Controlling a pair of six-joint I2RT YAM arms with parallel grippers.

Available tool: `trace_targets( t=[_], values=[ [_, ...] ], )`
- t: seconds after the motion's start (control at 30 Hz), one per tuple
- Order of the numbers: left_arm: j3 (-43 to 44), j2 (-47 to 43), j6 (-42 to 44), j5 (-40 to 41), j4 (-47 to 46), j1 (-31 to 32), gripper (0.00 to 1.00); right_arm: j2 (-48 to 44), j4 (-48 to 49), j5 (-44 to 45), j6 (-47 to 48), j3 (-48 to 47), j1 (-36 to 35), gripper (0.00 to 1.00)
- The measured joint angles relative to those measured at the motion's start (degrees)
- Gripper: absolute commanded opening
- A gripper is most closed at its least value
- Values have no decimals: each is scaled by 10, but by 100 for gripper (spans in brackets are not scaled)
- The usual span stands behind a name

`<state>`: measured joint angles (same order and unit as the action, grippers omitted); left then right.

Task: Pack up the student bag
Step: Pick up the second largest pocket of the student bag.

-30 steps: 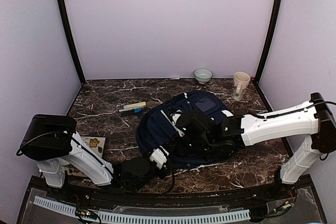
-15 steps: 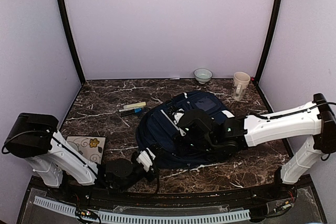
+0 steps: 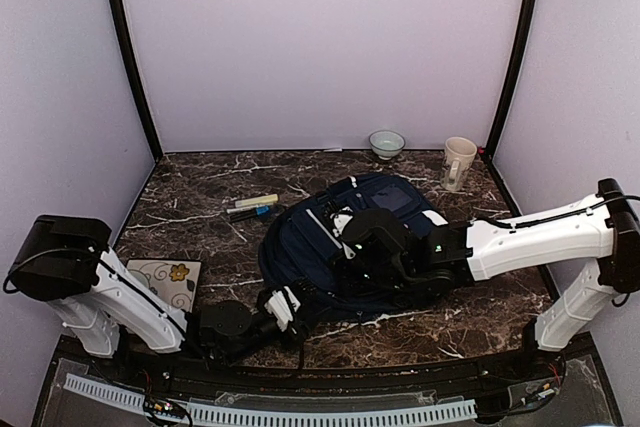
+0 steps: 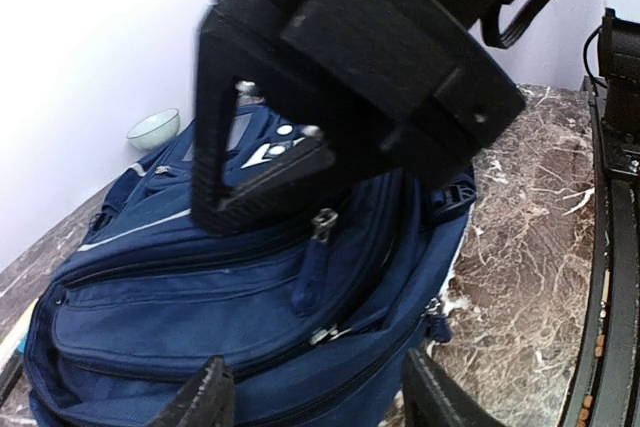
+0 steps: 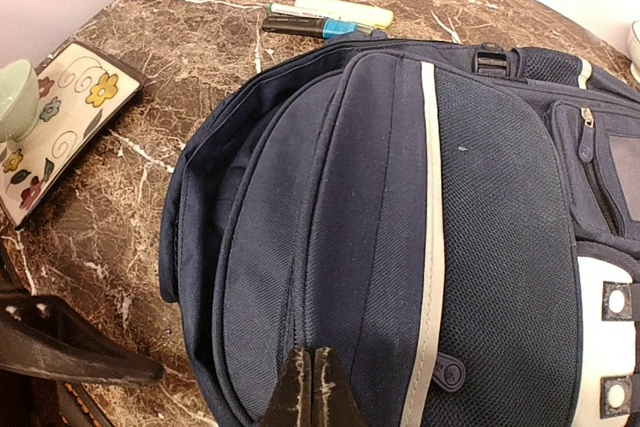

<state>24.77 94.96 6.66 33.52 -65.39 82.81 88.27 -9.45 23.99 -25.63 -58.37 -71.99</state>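
Centrally on the dark marble worktop (image 3: 200,182) lies the student bag (image 3: 300,242), flat on its back with its front pockets facing up. It is navy with a white stripe (image 5: 432,237) running along the front pocket and a white patch with dark dots (image 5: 610,332) toward one end.

The left gripper (image 3: 290,302) sits low at the near-left edge of the bag, pointing at it. In the left wrist view its two fingers (image 4: 205,399) stand apart with nothing between them, so the left gripper (image 4: 320,402) is open and just short of the bag's (image 4: 180,287) lower pocket. A zip pull (image 4: 322,222) hangs on the fabric ahead of it.

The right arm reaches in from the right, with its wrist over the middle of the bag. The right gripper (image 5: 312,392) is closed, its tips pressed together right at the front pocket of the bag (image 5: 350,197). Whether any fabric is pinched between them I cannot tell.

Two markers (image 3: 252,207), one pale yellow and one with a blue band, lie side by side just beyond the bag's far-left edge. A flower-patterned tile (image 3: 172,279) lies near left, partly under the left arm. At the far wall stand a small bowl (image 3: 386,143) and, to its right, a cream mug (image 3: 459,162).
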Motion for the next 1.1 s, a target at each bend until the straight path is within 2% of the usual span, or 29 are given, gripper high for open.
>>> trace_targets(
  t=[0.2,0.43,0.57,0.73,0.77,0.8,0.87,0.93,1.0,1.1],
  values=[
    [30,76,50,11,-69,2,66,0,-9,0,0,-7,0,0],
    [68,152,114,63,-162,4,62,0,-3,-4,0,-40,0,0],
    [99,178,139,86,-185,4,58,0,2,-6,0,-43,0,0],
    [97,177,133,92,-188,5,56,0,1,-6,0,-43,0,0],
    [92,174,129,92,-185,7,56,-1,0,-6,1,-42,0,6],
    [86,170,125,92,-181,9,56,-3,0,-5,2,-39,0,21],
    [68,148,114,86,-159,16,56,-23,3,-5,10,-15,0,44],
    [49,112,96,77,-128,20,55,-57,0,-7,25,24,0,59],
    [31,67,78,71,-98,23,53,-96,-4,-14,42,70,0,68],
    [12,12,57,66,-66,23,53,-132,-7,-30,53,123,0,75]
  ],
)
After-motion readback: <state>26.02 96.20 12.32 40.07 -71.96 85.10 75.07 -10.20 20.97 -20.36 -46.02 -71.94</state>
